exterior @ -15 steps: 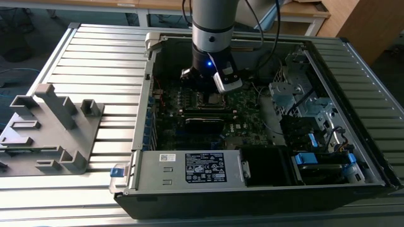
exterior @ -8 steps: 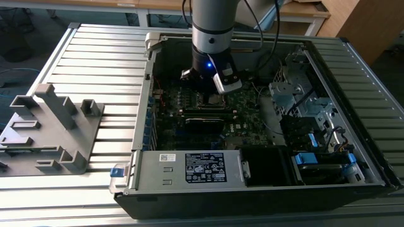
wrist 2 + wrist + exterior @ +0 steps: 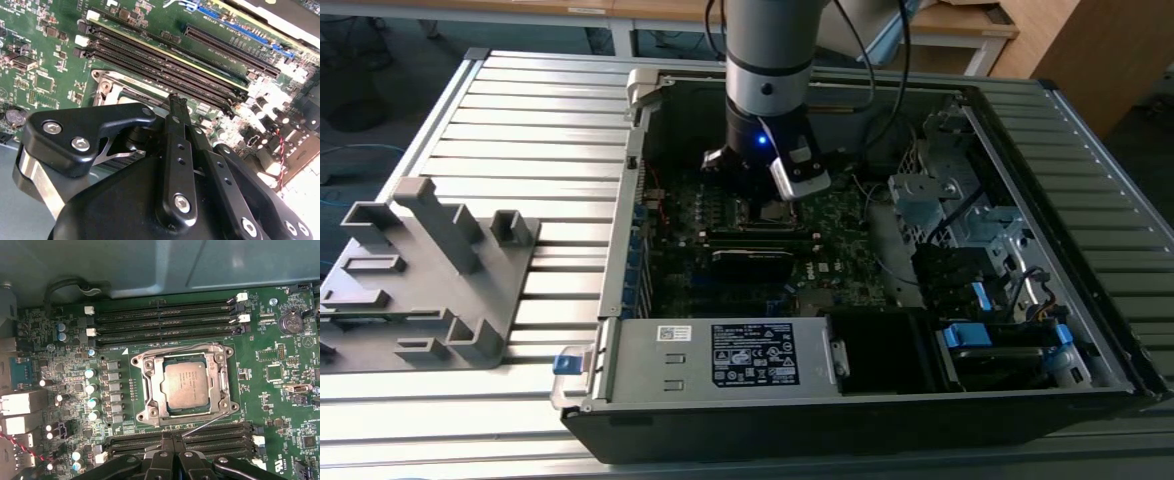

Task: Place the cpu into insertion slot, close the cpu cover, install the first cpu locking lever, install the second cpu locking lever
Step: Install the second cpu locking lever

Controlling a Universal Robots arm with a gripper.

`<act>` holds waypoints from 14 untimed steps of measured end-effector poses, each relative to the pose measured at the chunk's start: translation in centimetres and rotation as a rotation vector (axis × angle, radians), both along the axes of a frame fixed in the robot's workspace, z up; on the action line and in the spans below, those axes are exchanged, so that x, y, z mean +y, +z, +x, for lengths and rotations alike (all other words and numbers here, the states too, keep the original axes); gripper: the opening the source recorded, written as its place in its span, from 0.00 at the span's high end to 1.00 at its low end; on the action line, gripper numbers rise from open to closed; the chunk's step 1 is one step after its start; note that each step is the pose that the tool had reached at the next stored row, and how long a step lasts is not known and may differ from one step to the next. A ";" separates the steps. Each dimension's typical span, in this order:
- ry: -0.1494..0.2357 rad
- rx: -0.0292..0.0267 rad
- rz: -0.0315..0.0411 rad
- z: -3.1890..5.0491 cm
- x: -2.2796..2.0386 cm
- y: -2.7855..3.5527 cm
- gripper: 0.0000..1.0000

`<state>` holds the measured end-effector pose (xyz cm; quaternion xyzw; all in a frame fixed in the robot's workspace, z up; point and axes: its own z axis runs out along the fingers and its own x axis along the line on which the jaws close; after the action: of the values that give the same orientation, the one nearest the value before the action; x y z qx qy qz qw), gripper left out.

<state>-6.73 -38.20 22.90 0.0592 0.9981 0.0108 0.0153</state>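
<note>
Fingers of the black gripper point(image 3: 172, 447) were pressed together, holding nothing, just above the memory slots point(image 3: 165, 320). Beyond them the dull silver-grey square cpu point(image 3: 186, 385) lay seated in the insertion slot, the shiny silver metal cpu cover point(image 3: 183, 385) closed around it. Thin wire locking levers point(image 3: 207, 422) looked unlatched (a judgement); hooking one squarely would matter.

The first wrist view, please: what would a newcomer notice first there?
Likely the silver-grey cpu seated in the insertion slot mid-motherboard, with the shiny cpu cover framing it. Long black memory slots flank it, and the black gripper sits just beside the socket.
</note>
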 end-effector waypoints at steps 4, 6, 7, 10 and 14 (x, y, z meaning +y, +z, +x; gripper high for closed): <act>0.000 0.0000 -0.0007 0.00 0.00 -0.16 0.89; 0.000 0.0000 -0.0010 0.00 0.00 -0.24 0.89; 0.000 0.0000 -0.0012 0.00 0.00 -0.28 0.89; 0.000 0.0000 -0.0017 0.00 0.00 -0.40 0.89; 0.000 0.0000 -0.0024 0.00 0.00 -0.56 0.89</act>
<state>-6.73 -38.20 22.34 0.0592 0.9981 0.0096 0.0153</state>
